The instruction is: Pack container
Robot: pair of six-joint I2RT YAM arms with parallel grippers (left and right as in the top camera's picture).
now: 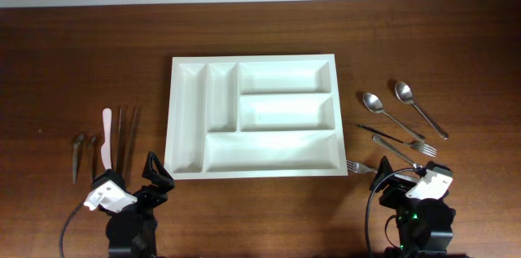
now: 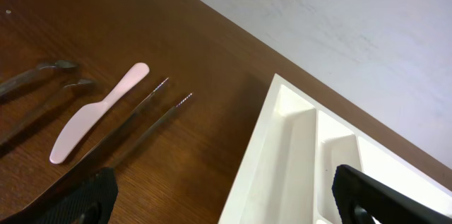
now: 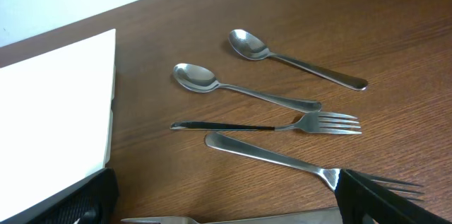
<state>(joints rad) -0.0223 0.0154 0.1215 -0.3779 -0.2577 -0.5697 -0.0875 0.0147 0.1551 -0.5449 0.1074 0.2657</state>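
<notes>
With the tray [image 1: 170, 120] flat on the bench [image 1: 81, 63] and my left claw [image 2: 226, 206] and right claw [image 3: 226, 203] gaping empty by its front corners, I should straddle the fork [image 3: 268, 157] right of it squarely, pressing low.

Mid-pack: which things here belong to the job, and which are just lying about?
Job: container, two spoons, forks, pink spreader, two thin rods, two small dark spoons.
Lying about: none visible; the table just carries them.
</notes>
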